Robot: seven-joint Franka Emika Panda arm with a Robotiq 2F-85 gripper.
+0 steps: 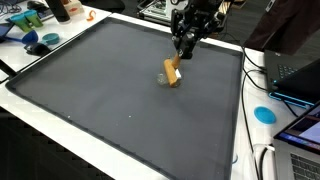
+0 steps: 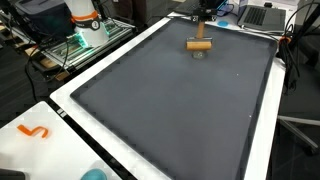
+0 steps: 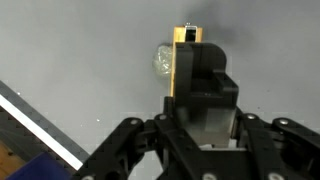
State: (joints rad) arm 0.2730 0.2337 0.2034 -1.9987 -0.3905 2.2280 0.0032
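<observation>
A small wooden roller (image 1: pixel 173 74), orange-tan with a silvery metal end, is held in my gripper over the far part of the large dark grey mat (image 1: pixel 110 100). It shows in both exterior views, and again as the roller (image 2: pixel 200 44) lying crosswise. My gripper (image 1: pixel 182 57) comes down onto its top, tilted the same way as the roller. In the wrist view the gripper (image 3: pixel 205 95) has its fingers against the two sides of the roller's handle (image 3: pixel 190 60), shut on it. A small clear round object (image 3: pixel 161 62) lies on the mat.
The mat lies on a white table (image 2: pixel 60 110). Blue items (image 1: pixel 40 42) clutter one far corner. A laptop (image 1: pixel 300 75), cables and a blue disc (image 1: pixel 264 114) lie along one side. An orange S-shaped piece (image 2: pixel 35 131) rests on the white edge.
</observation>
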